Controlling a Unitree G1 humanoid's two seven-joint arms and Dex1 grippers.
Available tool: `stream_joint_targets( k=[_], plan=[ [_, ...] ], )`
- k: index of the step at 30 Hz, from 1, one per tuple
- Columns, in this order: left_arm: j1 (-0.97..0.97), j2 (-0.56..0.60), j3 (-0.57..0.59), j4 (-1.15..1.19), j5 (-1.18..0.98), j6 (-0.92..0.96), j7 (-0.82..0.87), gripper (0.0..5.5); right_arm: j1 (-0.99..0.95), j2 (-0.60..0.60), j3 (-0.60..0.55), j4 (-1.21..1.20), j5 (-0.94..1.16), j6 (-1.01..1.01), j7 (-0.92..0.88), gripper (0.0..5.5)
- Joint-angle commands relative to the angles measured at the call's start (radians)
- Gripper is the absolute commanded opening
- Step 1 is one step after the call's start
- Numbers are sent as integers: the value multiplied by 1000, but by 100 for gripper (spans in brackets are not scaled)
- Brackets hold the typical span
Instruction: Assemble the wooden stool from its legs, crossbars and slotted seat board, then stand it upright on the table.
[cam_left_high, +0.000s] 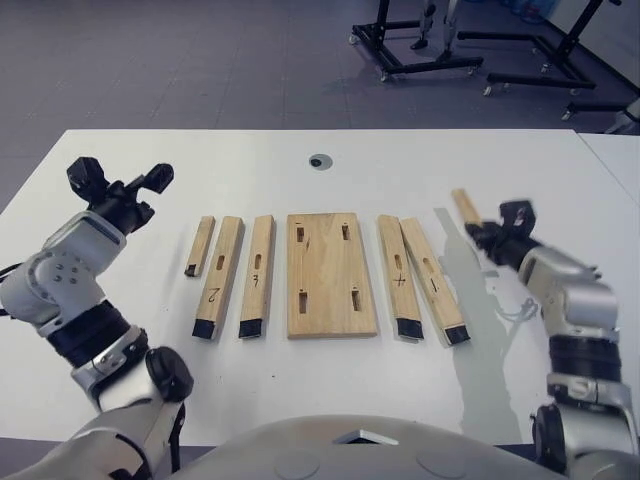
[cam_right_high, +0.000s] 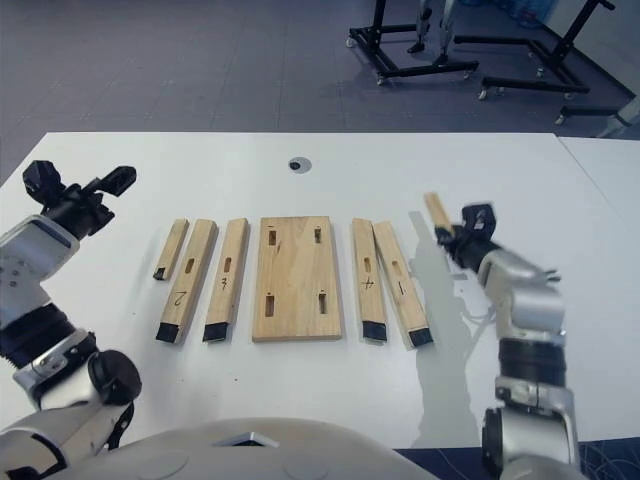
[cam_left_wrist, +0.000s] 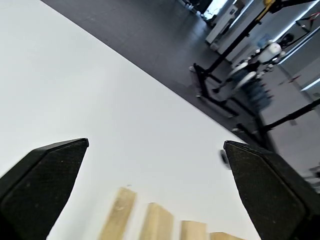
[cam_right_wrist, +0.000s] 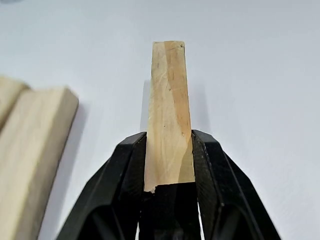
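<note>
The white desk (cam_left_high: 420, 170) is carrying all but one of the stool parts, which are lying in a row across its middle. The slotted seat board (cam_left_high: 331, 273) is lying flat at the centre of that row, its four slots facing up. Two black-tipped legs are lying just to its left, the left inner leg (cam_left_high: 257, 276) beside the board and the left outer leg (cam_left_high: 219, 277) next to that. Two more are lying to its right, the right inner leg (cam_left_high: 397, 275) near the board and the right outer leg (cam_left_high: 433, 280) touching it at the far end and angling slightly away.

The left gripper (cam_left_high: 122, 180) is hovering above the desk's left side, well apart from the parts, with its fingers spread wide. The right gripper (cam_right_wrist: 169, 137) is pinching the held crossbar (cam_right_wrist: 170, 115) by one end, to the right of the legs. The short crossbar (cam_left_high: 200, 245) is lying at the row's left end. A small round grommet (cam_left_high: 319, 161) is sitting in the desk beyond the board.
</note>
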Motion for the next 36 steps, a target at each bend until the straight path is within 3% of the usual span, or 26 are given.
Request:
stream_joint_targets(
  k=[1,5,9,12,17,24,36],
  plan=[
    [-160,-75,112,58,-119,148,20,499,-236,-41,-4,25,60,71,44,129],
    [-282,-195,104,106,-220,198,2,499,-377,23,112,-38,125,96,148,129],
    [-332,-324,43,135,-290,163,6,499,-327,151,345,-123,50,-58,189,129],
    [-344,-375,29,150,-341,131,26,499,-278,213,425,-96,-3,-144,177,129],
    [-303,-382,-13,142,-387,102,76,499,-256,282,400,-133,18,-138,145,129],
    [-235,-338,-52,122,-435,55,138,499,-324,280,346,-158,13,-99,100,129],
    [-203,-345,-176,153,-510,-61,185,499,-255,357,447,-269,25,-50,90,129]
  ],
)
